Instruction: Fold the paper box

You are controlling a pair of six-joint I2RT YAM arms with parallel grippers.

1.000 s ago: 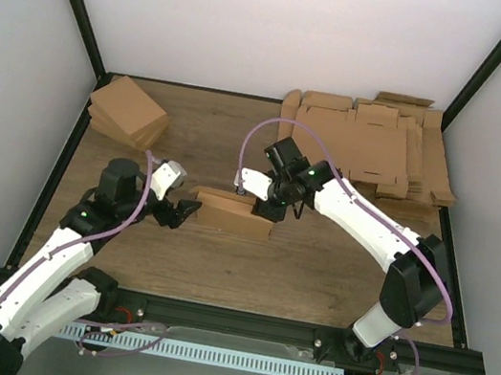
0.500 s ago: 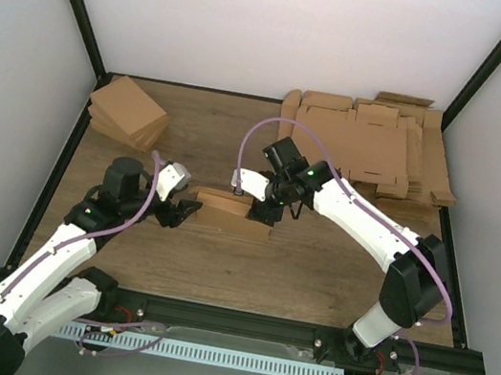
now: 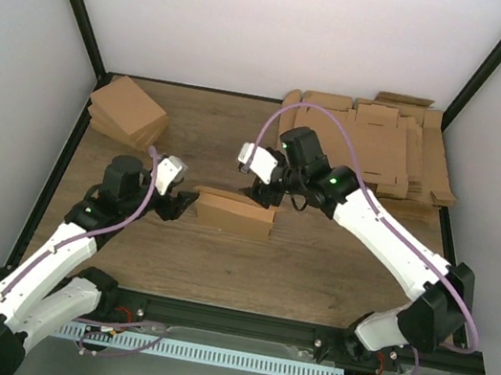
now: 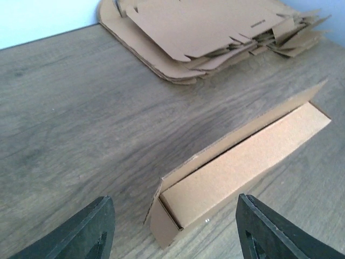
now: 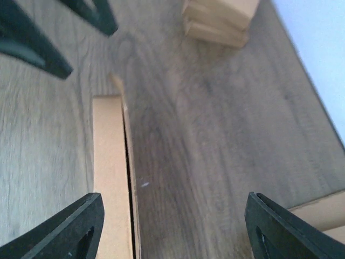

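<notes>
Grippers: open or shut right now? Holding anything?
Left gripper: open, holding nothing, at the end of the box.
Right gripper: open, holding nothing, above the box.

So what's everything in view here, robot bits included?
paper box: one, brown, table's middle
pile of flat cardboard sheets: one, brown, far right corner
pile of small boxes: one, brown, far left
table: one, grey-brown wood, under everything
left arm: one, white and black, near left
right arm: one, white and black, near right
left fingers: two, black, open, at the box's left end
right fingers: two, black, open, by the box's right end
</notes>
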